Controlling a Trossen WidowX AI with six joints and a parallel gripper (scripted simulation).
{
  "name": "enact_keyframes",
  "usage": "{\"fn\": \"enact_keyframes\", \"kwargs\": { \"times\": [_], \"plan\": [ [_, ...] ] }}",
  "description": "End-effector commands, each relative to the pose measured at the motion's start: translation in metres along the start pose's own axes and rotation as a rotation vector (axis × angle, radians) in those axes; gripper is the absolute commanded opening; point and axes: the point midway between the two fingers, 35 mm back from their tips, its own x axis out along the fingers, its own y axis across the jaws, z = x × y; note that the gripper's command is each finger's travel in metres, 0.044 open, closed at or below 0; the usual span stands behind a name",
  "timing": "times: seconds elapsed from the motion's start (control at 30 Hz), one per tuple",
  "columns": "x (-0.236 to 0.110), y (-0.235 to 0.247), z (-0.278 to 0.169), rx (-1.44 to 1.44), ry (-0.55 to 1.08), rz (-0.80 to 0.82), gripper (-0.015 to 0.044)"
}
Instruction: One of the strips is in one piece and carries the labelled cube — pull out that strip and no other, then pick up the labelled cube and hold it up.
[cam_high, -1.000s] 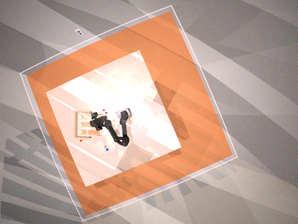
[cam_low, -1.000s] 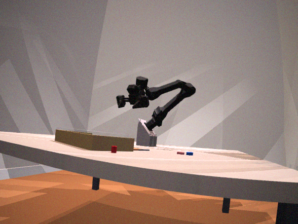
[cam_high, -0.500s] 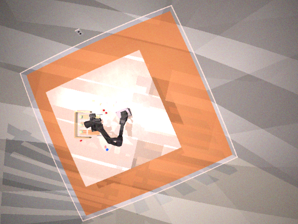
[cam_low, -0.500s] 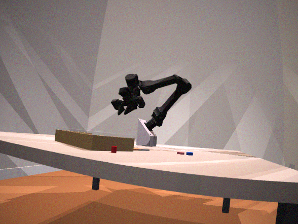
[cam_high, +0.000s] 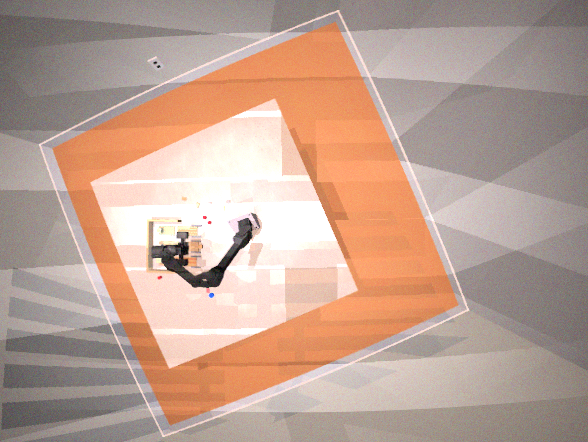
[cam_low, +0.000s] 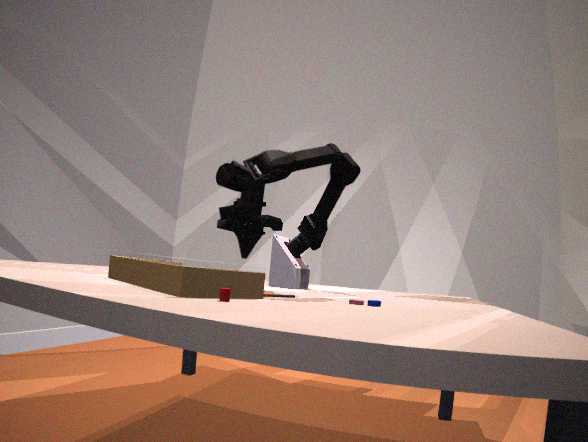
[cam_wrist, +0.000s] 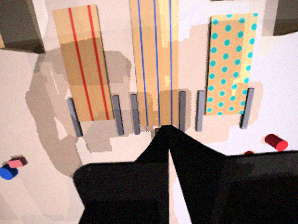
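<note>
End effector (cam_wrist: 169, 129), fingers together and gripping nothing, poised over the near end of the blue-lined strip (cam_wrist: 154, 60). Red-lined strip (cam_wrist: 84, 65) and dotted strip (cam_wrist: 231, 62) flank it on the worktop (cam_wrist: 280, 90). Labelled cube not discernible.

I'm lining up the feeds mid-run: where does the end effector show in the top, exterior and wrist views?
Top: the end effector, left of centre, over the tan tray.
Exterior: centre-left, pointing down above the tray's far end.
Wrist: bottom centre, its shut tips at the near end of the blue-lined strip.
Shared landmark: the small blue piece on the table.
</note>
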Motion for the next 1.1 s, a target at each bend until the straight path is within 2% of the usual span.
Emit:
{"fn": "enact_keyframes", "kwargs": {
  "times": [0.0,1.07],
  "plan": [
    [0.004,0.005,0.000,0.005,0.051,-0.022,0.0000],
    [0.052,0.003,-0.001,0.006,0.050,-0.023,0.0000]
  ]
}}
